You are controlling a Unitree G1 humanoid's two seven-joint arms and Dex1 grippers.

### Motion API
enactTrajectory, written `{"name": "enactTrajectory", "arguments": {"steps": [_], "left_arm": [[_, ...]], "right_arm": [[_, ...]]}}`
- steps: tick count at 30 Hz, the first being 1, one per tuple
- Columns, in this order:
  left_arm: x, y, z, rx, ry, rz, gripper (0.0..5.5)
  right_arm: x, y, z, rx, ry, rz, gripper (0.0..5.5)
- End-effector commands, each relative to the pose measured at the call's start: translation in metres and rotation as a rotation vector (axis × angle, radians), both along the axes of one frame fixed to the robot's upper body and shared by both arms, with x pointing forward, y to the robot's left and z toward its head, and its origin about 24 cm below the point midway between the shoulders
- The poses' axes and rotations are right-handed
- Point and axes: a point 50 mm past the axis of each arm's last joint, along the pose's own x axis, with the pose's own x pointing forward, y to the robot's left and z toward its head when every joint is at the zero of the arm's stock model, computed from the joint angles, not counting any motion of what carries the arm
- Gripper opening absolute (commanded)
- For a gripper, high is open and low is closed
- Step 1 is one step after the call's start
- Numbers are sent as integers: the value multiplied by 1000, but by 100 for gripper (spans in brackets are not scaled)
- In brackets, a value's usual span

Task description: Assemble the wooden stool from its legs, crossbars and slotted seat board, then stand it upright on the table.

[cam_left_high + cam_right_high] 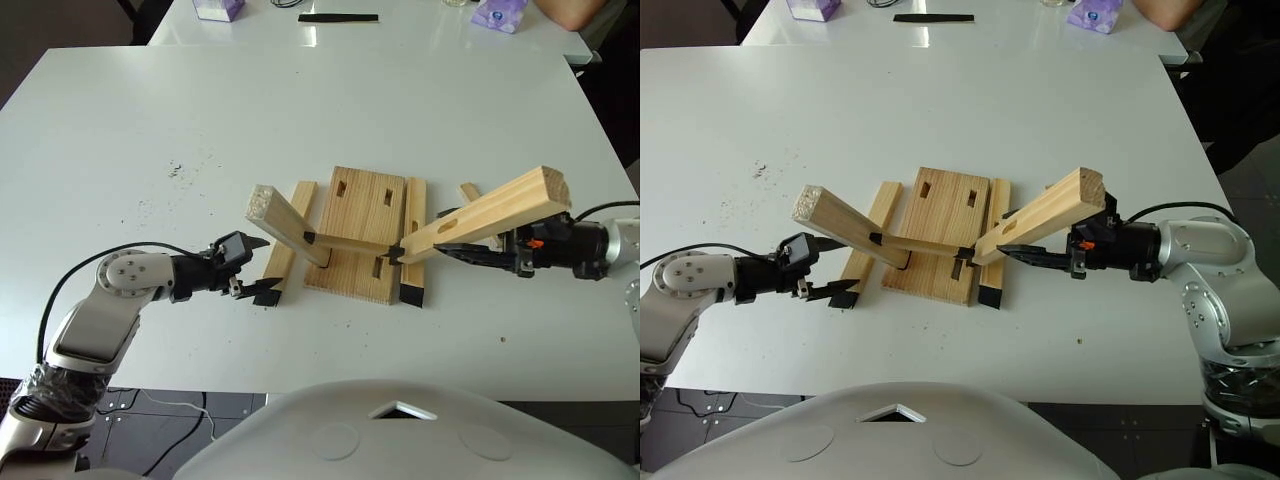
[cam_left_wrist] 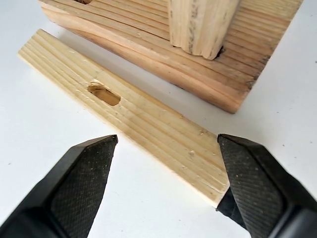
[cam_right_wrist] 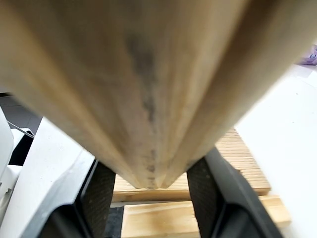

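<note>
**Fitting the right leg onto the crossbar's end**

My right tool (image 1: 425, 248) is clenched on the right leg (image 1: 500, 210), which leans outward above its empty slot in the seat board (image 1: 362, 215) lying flat mid-desk. I'd tip it upright and press straight down — twisting could bind the joint, I judge. My left tool (image 1: 262, 292) is released, its fingers straddling the end of the slotted bar (image 2: 148, 124) just beside the board. The desk (image 1: 150, 120) offers open room leftward and behind — the near edge runs close to both arms.
</note>
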Motion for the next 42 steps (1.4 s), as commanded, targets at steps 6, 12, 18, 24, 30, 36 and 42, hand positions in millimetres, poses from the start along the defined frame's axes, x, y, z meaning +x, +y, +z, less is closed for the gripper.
{"name": "enactTrajectory", "arguments": {"steps": [6,12,18,24,30,36,42], "left_arm": [[12,11,8,45,-7,-41,377],[17,15,10,61,-2,-67,377],[25,16,14,70,-6,-88,377],[27,17,14,74,-2,-97,377],[28,16,14,74,0,-100,377],[27,11,14,66,-5,-105,377],[18,5,9,48,-2,-87,377]], "right_arm": [[-13,13,-11,40,-19,-6,199],[-18,21,-21,57,-40,-40,199],[-21,24,-30,63,-57,-68,199],[-26,23,-46,26,-49,-77,199],[-28,21,-59,-29,-35,-55,199],[-27,15,-57,-58,-10,-41,199],[-23,12,-44,-76,-3,-15,199]]}}
